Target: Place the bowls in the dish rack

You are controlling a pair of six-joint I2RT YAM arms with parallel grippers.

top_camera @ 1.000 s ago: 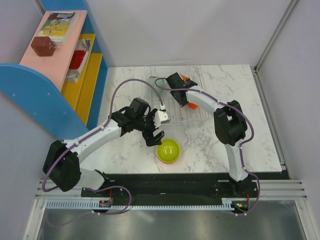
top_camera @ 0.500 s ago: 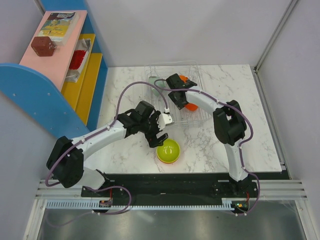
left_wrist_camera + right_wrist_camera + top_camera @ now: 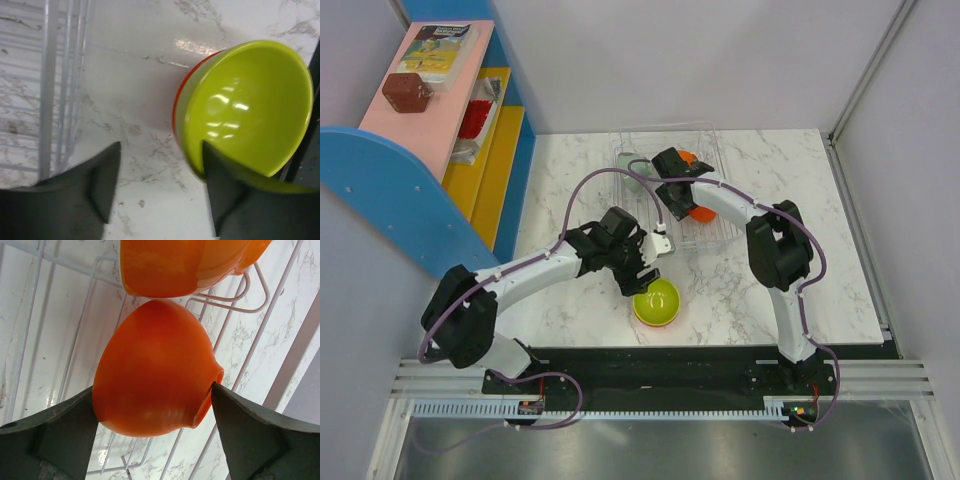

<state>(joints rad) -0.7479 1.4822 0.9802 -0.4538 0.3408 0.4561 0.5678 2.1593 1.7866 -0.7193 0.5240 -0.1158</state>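
- Dish rack (image 3: 705, 140) — clear wire grid at the far middle of the marble surface (image 3: 820, 230), with a blue and yellow shelf unit (image 3: 490, 150) to its left.
- Right gripper (image 3: 154, 387) — inside the rack. The jaws are clenched on an orange bowl (image 3: 150, 360), one finger against its wall and the other at its rim. The bowl is tipped over the rack's wires, its outer side towards the wrist camera.
- Second orange bowl (image 3: 175, 265) — in the rack, just beyond the held one.
- Pale green object (image 3: 627, 161) — at the rack's far left; its kind is unclear.
- Lime-green bowl (image 3: 250, 110) — on the surface outside the rack, near its front side. It is nested in an orange-red bowl (image 3: 174, 110), of which only the rim shows.
- Left gripper (image 3: 160, 145) — jaws closing but still well apart. One finger is over the lime-green bowl's inside and the other over bare marble, with the bowl's rack-side wall between them. Whether anything touches cannot be told.
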